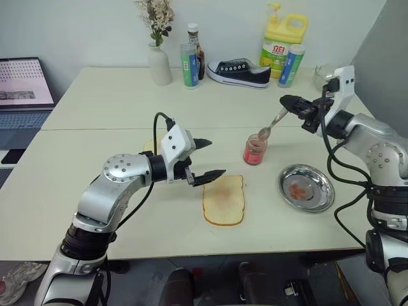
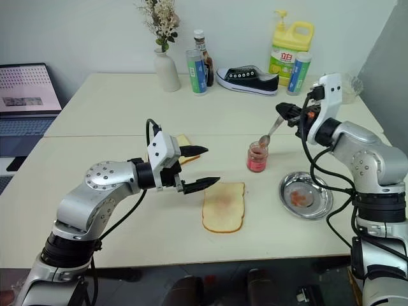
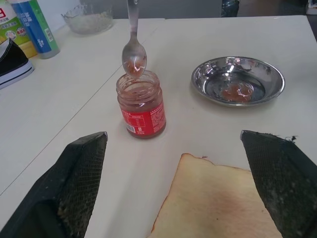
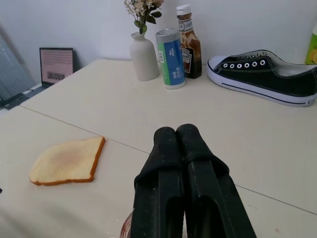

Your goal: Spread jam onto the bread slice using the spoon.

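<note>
While the spoon (image 3: 133, 55) hangs just over the mouth of the jar (image 1: 255, 150) with a dab of jam (image 3: 132, 66) in its bowl, I judge we are at the carry step: the scoop looks done and the load has yet to go to the bread (image 1: 224, 199). My right pincer (image 1: 286, 102) is clamped on the spoon's handle, fingers pressed together, reaching in from the right side of the bench (image 1: 95, 185). My left pincer (image 1: 202, 159) stands wide apart, holding nothing, its tips hovering just beside the bread's upper left corner.

The bread lies flat near the front of the bench, between the left pincer and the steel dish (image 1: 306, 187), with a faint pinkish smear in its middle. The jar stands upright just behind and right of it. A second slice (image 4: 68, 160), without red on it that I can see, lies behind the left arm.

Next I need to swing the spoon from the jar toward me and to the left, keeping the bowl level so the jam does not drip onto the bench, then lower it onto the smeared middle and drag it across. The left pincer may have to steady the slice; it sits close enough that I must mind the spoon's path around it.
</note>
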Tool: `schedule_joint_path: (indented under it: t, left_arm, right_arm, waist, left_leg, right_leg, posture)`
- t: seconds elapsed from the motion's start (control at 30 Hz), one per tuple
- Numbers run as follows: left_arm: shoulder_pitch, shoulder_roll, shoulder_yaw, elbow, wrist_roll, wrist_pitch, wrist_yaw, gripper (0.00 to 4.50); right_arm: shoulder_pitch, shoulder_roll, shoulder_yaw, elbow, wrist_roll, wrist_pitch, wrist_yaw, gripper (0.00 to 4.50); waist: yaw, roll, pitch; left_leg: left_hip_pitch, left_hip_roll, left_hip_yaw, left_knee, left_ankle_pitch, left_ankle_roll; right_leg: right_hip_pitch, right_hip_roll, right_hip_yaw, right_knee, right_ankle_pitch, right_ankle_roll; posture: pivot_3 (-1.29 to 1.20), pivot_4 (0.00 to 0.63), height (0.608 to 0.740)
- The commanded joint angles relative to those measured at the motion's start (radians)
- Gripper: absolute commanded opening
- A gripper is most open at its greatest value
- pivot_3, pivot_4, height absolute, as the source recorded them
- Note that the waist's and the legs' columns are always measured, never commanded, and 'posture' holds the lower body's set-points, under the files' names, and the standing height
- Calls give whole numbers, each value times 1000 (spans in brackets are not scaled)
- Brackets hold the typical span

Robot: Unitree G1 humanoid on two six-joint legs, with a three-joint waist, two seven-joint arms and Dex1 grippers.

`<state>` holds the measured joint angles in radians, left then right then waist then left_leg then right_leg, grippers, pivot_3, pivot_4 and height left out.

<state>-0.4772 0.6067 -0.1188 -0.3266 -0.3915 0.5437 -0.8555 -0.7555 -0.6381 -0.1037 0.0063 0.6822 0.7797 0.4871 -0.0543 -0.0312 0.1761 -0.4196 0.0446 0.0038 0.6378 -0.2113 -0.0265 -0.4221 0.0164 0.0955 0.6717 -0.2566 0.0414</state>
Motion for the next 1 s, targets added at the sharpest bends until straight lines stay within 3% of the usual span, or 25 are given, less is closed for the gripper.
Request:
schedule_joint_path:
  t: [0.03, 0.3, 1.0]
  left_arm:
    - [-2, 7, 26, -42, -4, 1, 13, 4500]
    - [-8, 3, 24, -47, -5, 5, 26, 4500]
    - [-3, 2, 23, -52, 5, 1, 33, 4500]
  right_arm:
    - [-1, -2, 13, -25, -57, -58, 44, 16]
    - [26, 31, 103, 7, -217, -178, 97, 16]
    - [39, 125, 109, 41, -306, -175, 126, 16]
  waist:
    - [0, 0, 0]
    - [0, 0, 0]
    - [0, 0, 0]
  left_leg:
    - [0, 0, 0, 0, 0, 0]
    - [0, 0, 0, 0, 0, 0]
    - [1, 0, 0, 0, 0, 0]
  right_leg:
    - [0, 0, 0, 0, 0, 0]
    - [0, 0, 0, 0, 0, 0]
    - [0, 0, 0, 1, 0, 0]
  posture:
    - [0, 150, 740]
    - [0, 150, 740]
    - [0, 150, 740]
